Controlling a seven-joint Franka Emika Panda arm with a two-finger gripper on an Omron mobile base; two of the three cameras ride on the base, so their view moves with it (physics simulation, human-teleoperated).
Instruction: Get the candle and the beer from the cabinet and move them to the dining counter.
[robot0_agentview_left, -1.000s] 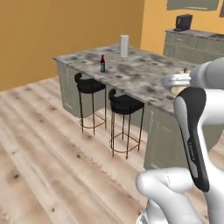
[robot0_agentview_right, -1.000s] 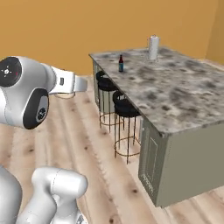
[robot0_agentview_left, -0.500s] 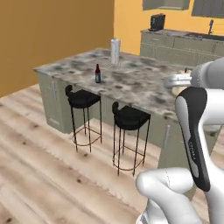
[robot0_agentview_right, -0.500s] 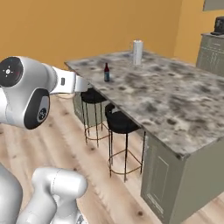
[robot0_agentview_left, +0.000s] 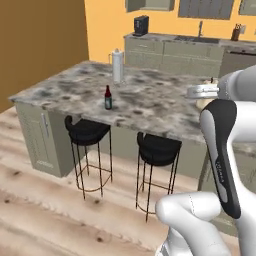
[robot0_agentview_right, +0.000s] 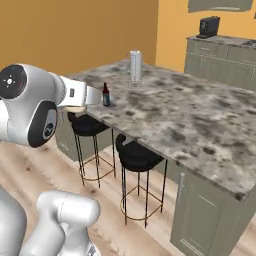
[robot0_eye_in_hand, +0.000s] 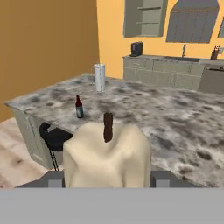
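Base has swung toward the island, candle in the jaws.
Left to right: beer (robot0_agentview_left: 107, 97) already stands on the dining counter (robot0_agentview_left: 160, 100) near its stool-side edge, paper-towel roll (robot0_agentview_left: 117, 66) behind it; jaws clamped on the candle (robot0_eye_in_hand: 106, 153), held short of the counter's near edge. Island sits closer and squarer than a second ago, so set-down looks next.

One small dark brown beer bottle with a blue-green label (robot0_agentview_left: 107, 97) and one tall white paper-towel roll (robot0_agentview_left: 117, 66) stand ahead of the gripper. One lumpy cream-white candle with a dark wick (robot0_eye_in_hand: 106, 154) sits between its fingers. Two black round-seated stools (robot0_agentview_left: 86, 131) stand below it, and one black coffee machine (robot0_agentview_left: 141, 25) sits far beyond.
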